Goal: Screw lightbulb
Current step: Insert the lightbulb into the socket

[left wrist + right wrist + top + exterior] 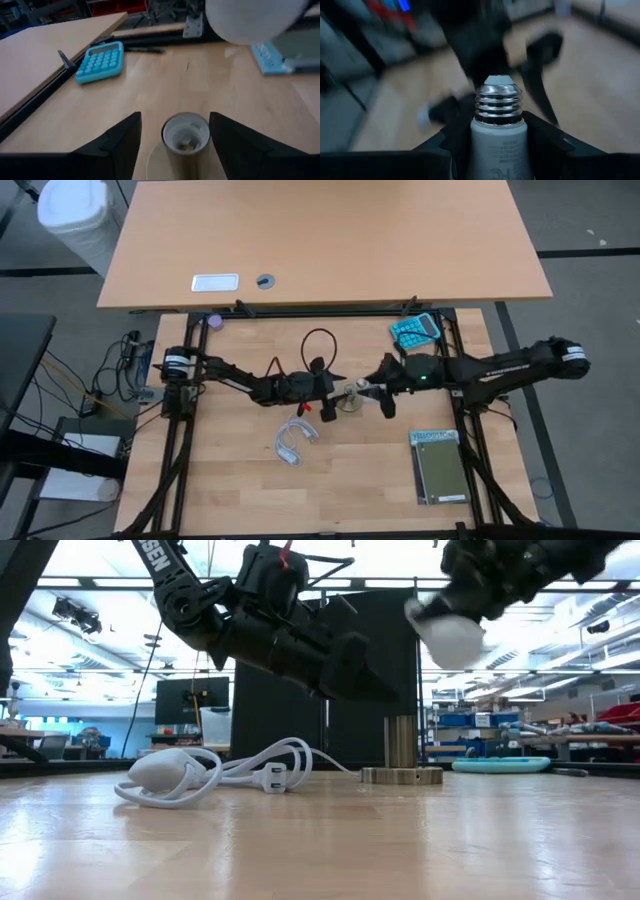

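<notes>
The lightbulb (498, 125), white with a silvery screw base, is lifted in my right gripper (498, 131), which is shut on it. In the low view the bulb (450, 635) hangs high, just right of the socket (402, 745). The socket is a short upright tube on a round disc (402, 776) that rests on the table. My left gripper (175, 122) is open. Its fingers stand on either side of the socket's open top (185, 136), with a gap on the left side only. In the high view both grippers meet at the table's middle around the socket (352, 398). My right gripper pinches the bulb's white neck (498, 147), just behind the screw base, between its two fingers. The screw base (498, 104) points forward, away from the gripper, along the fingers. The bulb is lifted clear of the table and the socket.
A teal calculator (415, 330) lies at the far right. A coiled white cable with a plug (297, 438) lies near the left arm, and a black cable loop (320, 345) rises from that arm. A green pad (438, 465) sits at the near right.
</notes>
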Robot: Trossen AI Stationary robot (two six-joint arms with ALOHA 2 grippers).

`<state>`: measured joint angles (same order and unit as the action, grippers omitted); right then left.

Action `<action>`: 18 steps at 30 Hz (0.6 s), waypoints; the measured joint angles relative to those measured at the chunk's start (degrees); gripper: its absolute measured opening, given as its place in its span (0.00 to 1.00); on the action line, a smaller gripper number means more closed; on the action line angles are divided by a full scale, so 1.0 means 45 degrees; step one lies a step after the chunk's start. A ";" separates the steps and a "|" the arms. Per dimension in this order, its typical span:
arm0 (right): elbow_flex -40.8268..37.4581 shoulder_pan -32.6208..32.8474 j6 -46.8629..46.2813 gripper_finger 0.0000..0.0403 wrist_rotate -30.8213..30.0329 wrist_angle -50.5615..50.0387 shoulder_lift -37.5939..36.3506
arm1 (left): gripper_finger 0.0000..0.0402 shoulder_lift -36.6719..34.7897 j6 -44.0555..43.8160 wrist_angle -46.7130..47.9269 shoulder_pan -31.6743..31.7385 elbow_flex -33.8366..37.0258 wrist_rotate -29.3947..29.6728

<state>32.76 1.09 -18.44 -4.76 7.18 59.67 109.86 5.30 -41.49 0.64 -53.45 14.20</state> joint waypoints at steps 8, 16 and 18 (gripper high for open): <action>-0.2917 -0.0108 0.0222 0.39 -0.0369 0.9688 0.1121 | 0.59 0.0000 -0.0264 -0.1198 0.0000 -0.0005 -0.2713; -0.3430 0.0102 0.0544 0.39 -0.1007 1.5040 0.3577 | 0.59 0.0005 -0.0312 -0.3288 0.0005 0.0000 -0.2707; -0.3411 0.0180 0.0672 0.39 -0.1084 1.6272 0.4361 | 0.59 0.0005 -0.0302 -0.3703 0.0005 -0.0007 -0.2696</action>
<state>17.41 1.90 -15.41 -9.64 80.40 79.29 109.89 3.95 -58.15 0.67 -53.48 2.07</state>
